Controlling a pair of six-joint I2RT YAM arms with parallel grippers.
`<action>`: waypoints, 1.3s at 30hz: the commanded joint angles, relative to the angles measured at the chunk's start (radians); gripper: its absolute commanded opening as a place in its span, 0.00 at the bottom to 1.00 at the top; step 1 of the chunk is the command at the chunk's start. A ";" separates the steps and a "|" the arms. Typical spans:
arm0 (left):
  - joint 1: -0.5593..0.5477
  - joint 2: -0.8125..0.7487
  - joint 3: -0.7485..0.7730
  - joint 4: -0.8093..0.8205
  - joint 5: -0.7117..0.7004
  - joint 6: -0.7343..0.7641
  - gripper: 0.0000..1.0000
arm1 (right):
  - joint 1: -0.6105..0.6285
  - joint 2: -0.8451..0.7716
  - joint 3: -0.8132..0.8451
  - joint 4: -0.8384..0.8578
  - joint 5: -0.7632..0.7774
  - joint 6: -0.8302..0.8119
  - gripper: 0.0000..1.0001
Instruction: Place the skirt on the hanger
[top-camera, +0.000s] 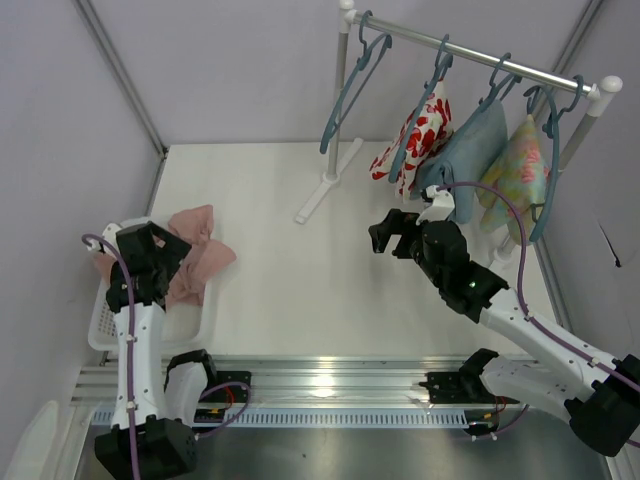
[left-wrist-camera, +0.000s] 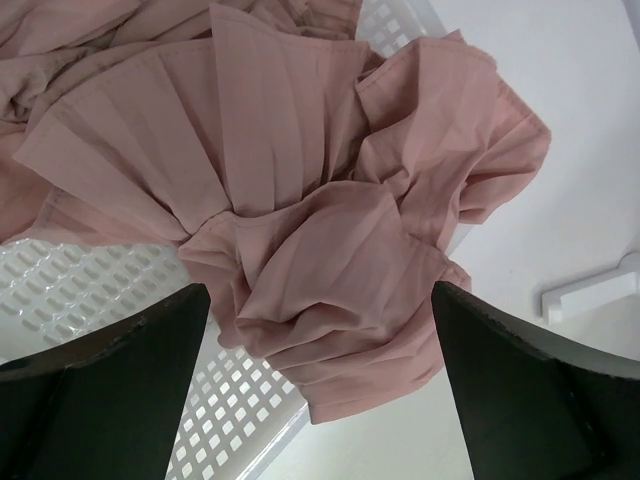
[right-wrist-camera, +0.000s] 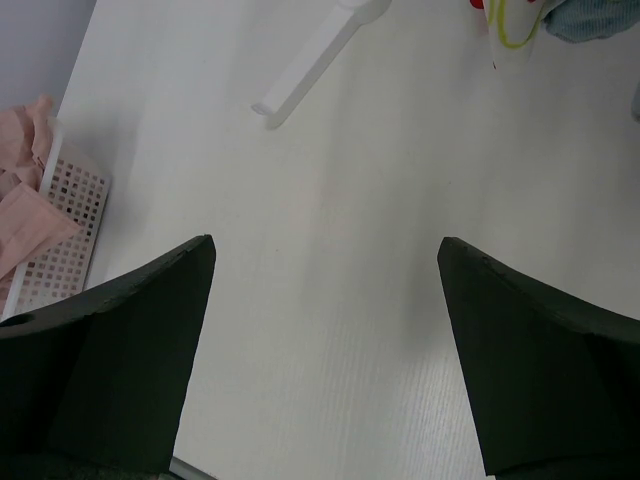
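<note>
Left gripper: fingers spread wide and holding nothing, poised above the fabric, likely to pinch it.
Skirt: dusty-pink pleated fabric, crumpled in a white perforated plastic basket.
Hanger: slim teal plastic, bare on the rail.
Right gripper: wide open, empty, waiting mid-table.

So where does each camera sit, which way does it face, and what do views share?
Top external: above and behind the arm bases, looking down over the white table to the clothes rail; both arms show, left gripper and right gripper.
Left wrist: on that wrist, looking down on the dusty-pink pleated fabric skirt in the white perforated plastic basket; its dark fingers show.
Right wrist: on that wrist, looking down at the table; its dark fingers show.
Shared: all three catch skirt and basket.
</note>
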 joint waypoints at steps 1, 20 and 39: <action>0.013 -0.008 -0.033 0.032 0.000 0.002 0.99 | -0.006 -0.020 0.005 0.037 -0.015 -0.018 0.99; 0.086 0.233 -0.286 0.389 -0.092 -0.313 0.92 | -0.004 -0.197 -0.015 -0.102 -0.041 0.022 0.99; 0.030 0.007 0.536 0.104 0.242 0.281 0.00 | -0.010 -0.195 0.081 -0.190 -0.029 -0.052 0.99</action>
